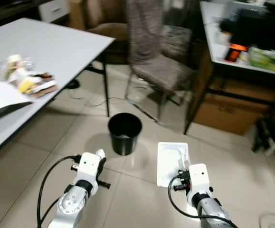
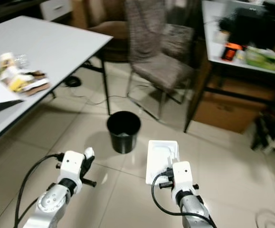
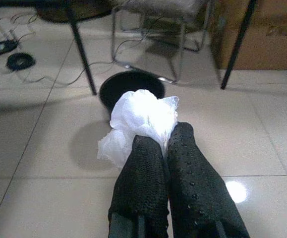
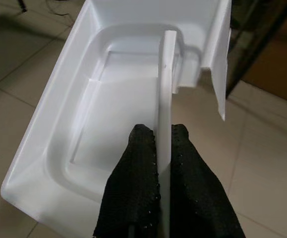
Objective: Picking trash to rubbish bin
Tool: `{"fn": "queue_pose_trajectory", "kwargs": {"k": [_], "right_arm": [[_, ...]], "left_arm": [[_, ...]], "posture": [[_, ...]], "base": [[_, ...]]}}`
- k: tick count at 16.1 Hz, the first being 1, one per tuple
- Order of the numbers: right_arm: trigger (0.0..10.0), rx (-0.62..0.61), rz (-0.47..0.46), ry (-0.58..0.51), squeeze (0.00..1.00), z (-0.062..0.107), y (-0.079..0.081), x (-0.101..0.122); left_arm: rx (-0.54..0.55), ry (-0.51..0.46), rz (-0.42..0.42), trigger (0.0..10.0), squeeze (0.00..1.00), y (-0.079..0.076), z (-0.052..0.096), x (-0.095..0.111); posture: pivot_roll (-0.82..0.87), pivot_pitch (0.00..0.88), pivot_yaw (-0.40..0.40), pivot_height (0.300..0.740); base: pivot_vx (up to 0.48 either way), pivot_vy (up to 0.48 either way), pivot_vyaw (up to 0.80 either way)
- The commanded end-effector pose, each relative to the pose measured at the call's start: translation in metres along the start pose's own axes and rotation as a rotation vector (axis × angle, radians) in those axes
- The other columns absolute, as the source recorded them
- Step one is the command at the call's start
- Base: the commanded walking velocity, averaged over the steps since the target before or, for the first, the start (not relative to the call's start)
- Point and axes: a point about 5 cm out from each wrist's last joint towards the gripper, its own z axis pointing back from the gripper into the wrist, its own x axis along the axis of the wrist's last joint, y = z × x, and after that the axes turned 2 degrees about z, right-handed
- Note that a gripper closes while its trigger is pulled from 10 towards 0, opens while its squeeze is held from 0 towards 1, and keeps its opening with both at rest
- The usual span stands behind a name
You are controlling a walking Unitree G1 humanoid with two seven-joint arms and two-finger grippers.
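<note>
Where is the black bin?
The round black plastic bin stands on the tiled floor ahead of both claws, beside the grey table's leg and before the fabric chair.

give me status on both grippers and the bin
Left gripper shut on white crumpled tissue. Right gripper shut on white plastic tray. Black bin ahead on floor, open. Nothing between grippers and bin.

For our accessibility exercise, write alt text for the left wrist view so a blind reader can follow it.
The left gripper is shut on a crumpled white tissue, held above a tiled floor in front of a black rubbish bin. Behind the bin stand metal chair legs, a dark table leg and a cardboard box.
</note>
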Motion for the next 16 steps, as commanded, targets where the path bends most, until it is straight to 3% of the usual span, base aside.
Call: {"fn": "queue_pose_trajectory", "kwargs": {"k": [1, 4, 10, 16], "right_arm": [[10.0, -0.013, -0.018, -0.009, 0.00, -0.003, -0.001, 0.000], [10.0, -0.046, -0.042, 0.015, 0.00, -0.004, -0.004, -0.012], [10.0, -0.087, -0.091, 0.055, 0.00, -0.002, -0.008, -0.027], [10.0, -0.118, -0.094, 0.033, 0.00, -0.001, -0.007, -0.031]], "left_arm": [[0.002, 0.023, -0.013, 10.0, 0.00, 0.001, -0.001, -0.007], [-0.007, 0.060, -0.017, 10.0, 0.00, 0.000, -0.004, -0.018], [-0.033, 0.054, -0.023, 10.0, 0.00, 0.001, -0.012, -0.019], [-0.093, 0.049, -0.060, 10.0, 0.00, 0.001, -0.022, -0.014]], "posture": [[-0.04, 0.000, -0.061, 0.740], [-0.04, 0.000, -0.053, 0.740], [-0.05, 0.000, -0.017, 0.740], [-0.08, 0.000, 0.052, 0.740]], "base": [[0.356, 0.000, 0.00], [0.361, 0.000, 0.00], [0.385, 0.000, 0.00], [0.417, 0.000, -0.79]]}}
